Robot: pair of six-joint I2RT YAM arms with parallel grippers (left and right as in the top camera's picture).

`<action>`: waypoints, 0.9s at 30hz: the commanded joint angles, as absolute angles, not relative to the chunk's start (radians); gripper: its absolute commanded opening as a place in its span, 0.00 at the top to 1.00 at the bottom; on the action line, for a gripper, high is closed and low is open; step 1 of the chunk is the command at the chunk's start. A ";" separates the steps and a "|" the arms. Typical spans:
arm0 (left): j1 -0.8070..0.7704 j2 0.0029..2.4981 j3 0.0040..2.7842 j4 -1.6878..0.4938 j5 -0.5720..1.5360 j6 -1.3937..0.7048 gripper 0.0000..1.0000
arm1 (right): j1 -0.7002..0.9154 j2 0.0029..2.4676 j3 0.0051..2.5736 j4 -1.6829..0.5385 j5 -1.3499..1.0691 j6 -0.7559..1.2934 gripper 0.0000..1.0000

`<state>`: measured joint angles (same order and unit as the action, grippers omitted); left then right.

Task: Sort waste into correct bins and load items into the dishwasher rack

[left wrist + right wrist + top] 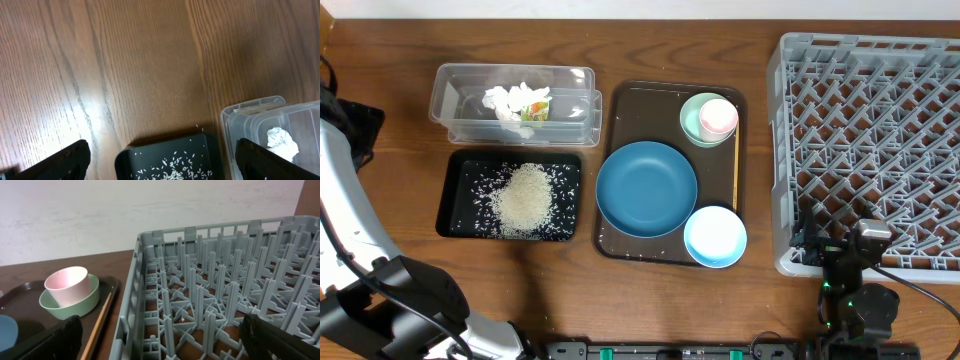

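The clear tub [460, 90] holds crumpled white tissue [512, 99] with a yellow-green scrap [535, 112]. In front of it the black tray [460, 205] carries a heap of rice [526, 200]. On the brown tray sit the dark blue plate [645, 188], the light blue bowl [715, 237], the pink cup [718, 117] inside the mint bowl [690, 122], and the wooden stick [736, 170]. The grey rack [870, 140] stands at the right. My left gripper [162, 156] hangs open and empty over the bare wood left of the black tray. My right gripper [840, 242] is open and empty at the rack's near left corner [150, 330].
The brown serving tray [620, 105] lies between the bins and the rack. My left arm [350, 220] runs along the table's left edge. Bare wood [125, 65] lies left of the black tray. A pale wall rises behind the table in the right wrist view.
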<state>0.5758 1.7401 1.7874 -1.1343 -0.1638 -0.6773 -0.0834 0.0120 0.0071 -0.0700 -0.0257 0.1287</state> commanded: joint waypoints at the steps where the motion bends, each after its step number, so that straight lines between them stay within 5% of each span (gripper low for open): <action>1: 0.580 1.745 1.790 -1.140 -0.170 -0.675 0.06 | -0.059 0.007 0.006 -0.070 -0.019 0.122 0.01; 5: 0.580 1.745 1.790 -1.140 -0.170 -0.675 0.06 | -0.058 0.007 0.006 -0.017 -0.030 0.227 0.01; 12: 0.580 1.745 1.790 -1.140 -0.170 -0.675 0.06 | -0.058 0.007 0.006 0.118 -0.295 1.025 0.01; 16: 0.580 1.745 1.790 -1.140 -0.170 -0.675 0.06 | -0.059 0.007 0.006 0.112 -0.423 1.311 0.01; 22: 0.580 1.745 1.790 -1.140 -0.170 -0.675 0.06 | -0.059 0.007 0.006 0.167 -0.517 1.563 0.01; 27: 0.580 1.745 1.790 -1.140 -0.170 -0.675 0.06 | -0.058 0.007 0.009 0.395 -0.562 1.472 0.01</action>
<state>0.5758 1.7401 1.7874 -1.1347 -0.1631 -0.6773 -0.0834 0.0120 0.0071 0.3428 -0.5053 1.4349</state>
